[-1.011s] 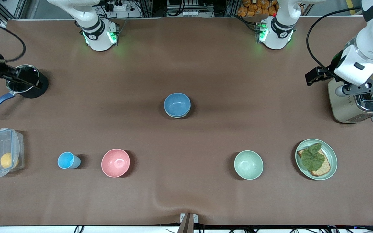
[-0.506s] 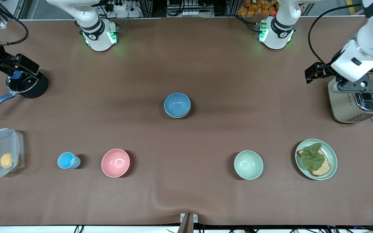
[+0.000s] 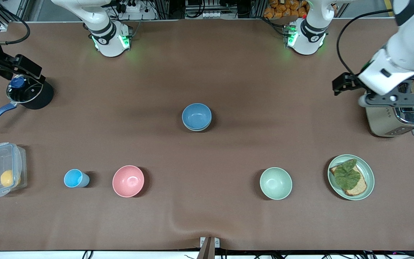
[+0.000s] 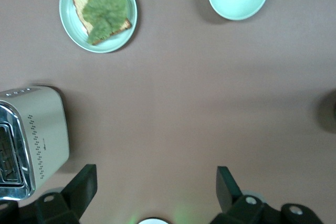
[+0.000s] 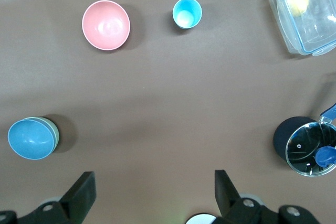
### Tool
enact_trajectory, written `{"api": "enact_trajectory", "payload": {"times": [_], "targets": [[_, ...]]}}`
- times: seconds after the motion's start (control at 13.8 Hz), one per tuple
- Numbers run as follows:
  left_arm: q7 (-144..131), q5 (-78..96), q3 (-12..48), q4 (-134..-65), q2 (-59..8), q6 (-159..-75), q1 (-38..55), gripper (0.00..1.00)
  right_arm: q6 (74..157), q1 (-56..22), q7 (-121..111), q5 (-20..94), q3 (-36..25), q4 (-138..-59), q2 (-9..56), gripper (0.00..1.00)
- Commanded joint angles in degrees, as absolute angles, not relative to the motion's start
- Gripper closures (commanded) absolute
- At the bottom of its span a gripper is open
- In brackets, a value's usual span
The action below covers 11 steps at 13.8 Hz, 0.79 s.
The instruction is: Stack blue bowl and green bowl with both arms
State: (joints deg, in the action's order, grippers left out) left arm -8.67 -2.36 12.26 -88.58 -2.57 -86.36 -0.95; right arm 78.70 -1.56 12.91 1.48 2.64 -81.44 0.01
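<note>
- Bowls are nested at mid-bench in the front view: blue bowl point(image 3: 196, 116) sits inside green bowl point(image 3: 203, 127), only its rim edge showing. Stack looks done; any renewed reach could topple it.
- Left wrist view: left gripper point(image 4: 156, 188), fingers spread wide and empty, hangs beside the boxy metal toaster point(image 4: 32, 140).
- Right wrist view: right gripper point(image 5: 154, 191), fingers wide apart, empty, near the glass-lidded pot point(image 5: 307, 146); smooth matte round bowls.

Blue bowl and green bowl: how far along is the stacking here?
Looks done: the blue bowl sits nested in the green bowl mid-table. Nothing in hand: the left gripper hangs open over the toaster, the right gripper open over the lidded pan. Nothing visibly left.
</note>
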Motion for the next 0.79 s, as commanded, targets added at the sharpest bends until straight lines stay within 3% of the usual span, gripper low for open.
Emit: {"api": "enact_trajectory", "payload": {"times": [0.0,0.72], "targets": [[-4.66,-2.28,12.66,-86.32,-2.20,-86.57,-3.52,0.00,78.31,-1.67,12.39,0.44,2.81,-80.59,0.09,0.00],[-4.39,-1.67,14.59,-86.22,1.23,-80.51,-2.99,0.00,78.49,0.26,12.39,0.70,3.60,-80.86,0.70,0.00]]}}
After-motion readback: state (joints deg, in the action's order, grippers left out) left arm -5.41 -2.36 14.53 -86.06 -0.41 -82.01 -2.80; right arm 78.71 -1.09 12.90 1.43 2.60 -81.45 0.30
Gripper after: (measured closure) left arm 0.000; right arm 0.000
